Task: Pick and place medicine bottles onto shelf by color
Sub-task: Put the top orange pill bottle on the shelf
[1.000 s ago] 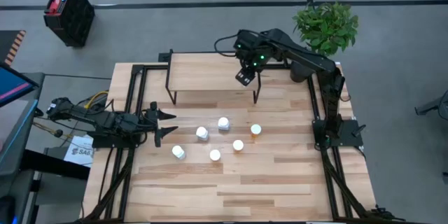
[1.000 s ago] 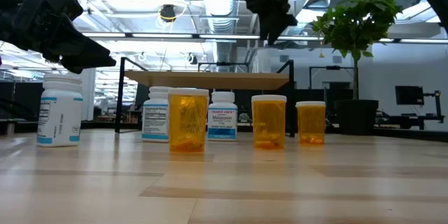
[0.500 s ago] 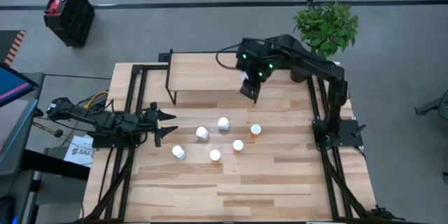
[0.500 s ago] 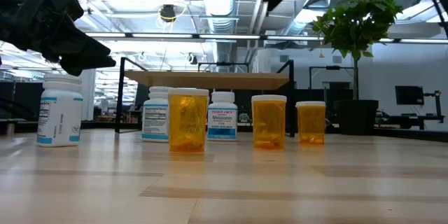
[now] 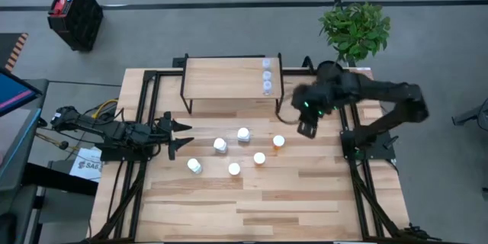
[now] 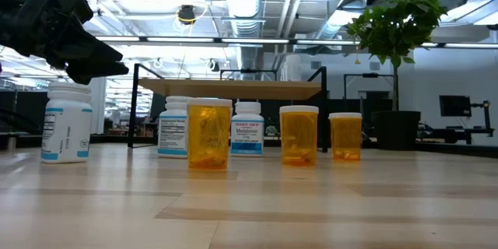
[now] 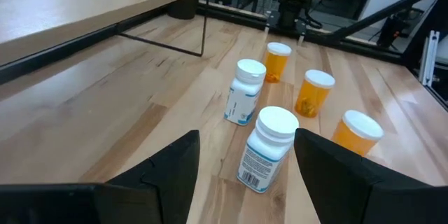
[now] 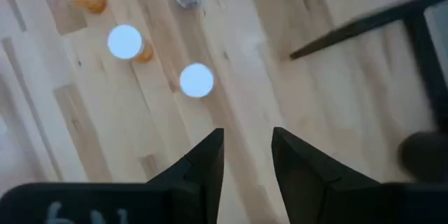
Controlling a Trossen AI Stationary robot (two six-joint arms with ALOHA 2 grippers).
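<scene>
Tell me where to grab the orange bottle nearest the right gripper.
Take the orange bottle around its round body just under the white cap, coming straight down from above with the right gripper. It stands upright and apart from the neighbouring orange bottle, so the fingers should likely have room on both sides.

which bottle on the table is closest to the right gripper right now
The orange bottle at the right end of the group. The right gripper hangs just beside it; the other five table bottles stand farther toward the left arm.
</scene>
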